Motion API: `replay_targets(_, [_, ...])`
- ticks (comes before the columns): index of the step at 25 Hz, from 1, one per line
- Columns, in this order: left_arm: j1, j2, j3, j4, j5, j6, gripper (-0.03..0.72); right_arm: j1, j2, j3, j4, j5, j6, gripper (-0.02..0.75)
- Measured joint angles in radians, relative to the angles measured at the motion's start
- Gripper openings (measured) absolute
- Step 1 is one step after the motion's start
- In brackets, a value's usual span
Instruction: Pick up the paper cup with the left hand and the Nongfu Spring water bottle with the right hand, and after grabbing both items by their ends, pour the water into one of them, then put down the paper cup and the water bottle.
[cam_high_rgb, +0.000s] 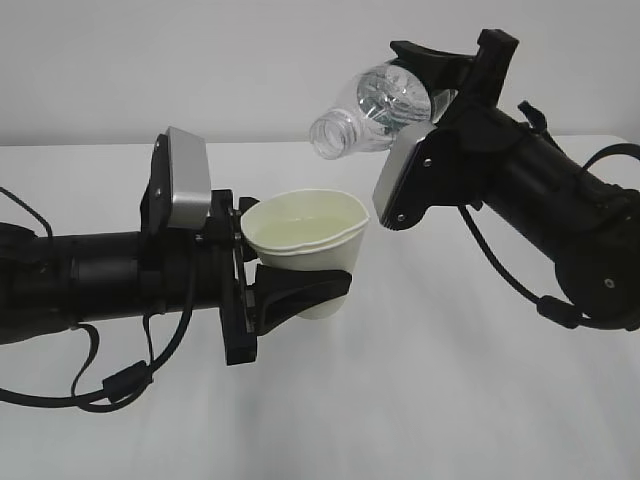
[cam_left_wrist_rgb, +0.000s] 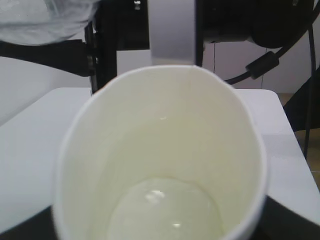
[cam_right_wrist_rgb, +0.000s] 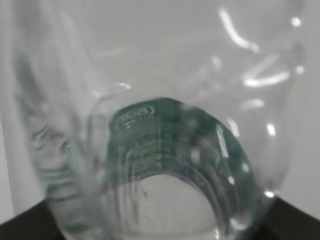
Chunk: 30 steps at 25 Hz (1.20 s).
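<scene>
The left hand (cam_high_rgb: 290, 290) clamps the paper cup (cam_high_rgb: 305, 235) upright above the table (cam_high_rgb: 420, 400), with water (cam_left_wrist_rgb: 165, 210) pooled in its bottom. The right hand (cam_high_rgb: 440, 75) grips the Nongfu Spring water bottle (cam_high_rgb: 375, 110), tilted mouth-down toward the cup rim, not touching it.

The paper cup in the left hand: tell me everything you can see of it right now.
The paper cup is small, white outside and pale cream inside, with a rolled rim squeezed to an oval. It is upright and off the table, clamped round its lower wall by the left hand. A shallow pool of clear water covers its bottom. The bottle's open mouth hangs tilted just above the rim without touching it.
</scene>
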Motion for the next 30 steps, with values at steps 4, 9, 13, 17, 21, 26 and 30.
replay_targets(4, [0.000, 0.000, 0.000, 0.000, 0.000, 0.000, 0.419, 0.000, 0.000, 0.000, 0.014, 0.000, 0.018, 0.473])
replay_targets(9, [0.000, 0.000, 0.000, -0.002, 0.000, 0.000, 0.419, 0.000, 0.000, 0.000, 0.040, 0.000, 0.060, 0.473])
replay_targets(13, [0.000, 0.000, 0.000, -0.002, 0.000, 0.000, 0.419, 0.000, 0.000, 0.000, 0.045, 0.000, 0.082, 0.473])
replay_targets(17, [0.000, 0.000, 0.000, -0.004, 0.002, 0.000, 0.419, 0.000, 0.000, 0.000, 0.068, -0.001, 0.121, 0.473])
replay_targets(21, [0.000, 0.000, 0.000, -0.004, 0.002, 0.000, 0.419, 0.000, 0.000, 0.000, 0.096, -0.001, 0.152, 0.473])
replay_targets(26, [0.000, 0.000, 0.000, -0.006, 0.002, 0.000, 0.419, 0.000, 0.000, 0.000, 0.122, -0.002, 0.201, 0.473])
replay_targets(30, [0.000, 0.000, 0.000, -0.006, 0.002, 0.000, 0.419, 0.000, 0.000, 0.000, 0.146, -0.002, 0.236, 0.473])
